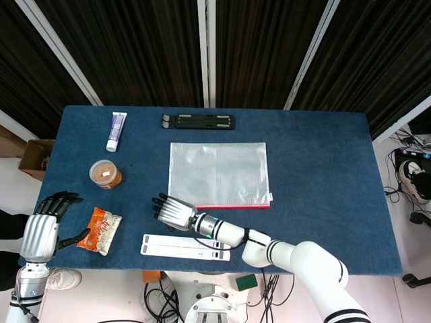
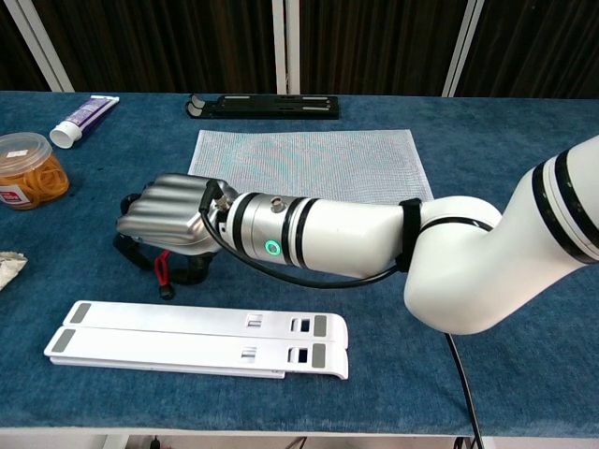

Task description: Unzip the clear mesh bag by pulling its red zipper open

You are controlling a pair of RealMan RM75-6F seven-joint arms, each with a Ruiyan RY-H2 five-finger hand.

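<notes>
The clear mesh bag lies flat mid-table, its red zipper running along the near edge. The red pull cord trails off the bag's near left corner onto the cloth. My right hand is down on the table, knuckles-up, at that corner. Its fingers curl down around the cord, which lies between fingers and thumb; whether it is pinched is hidden. My left hand hovers over the table's near left corner, fingers apart, holding nothing, thumb by an orange snack packet.
A white folded stand lies just in front of my right hand. A jar of rubber bands and a purple tube sit left. A black stand lies behind the bag.
</notes>
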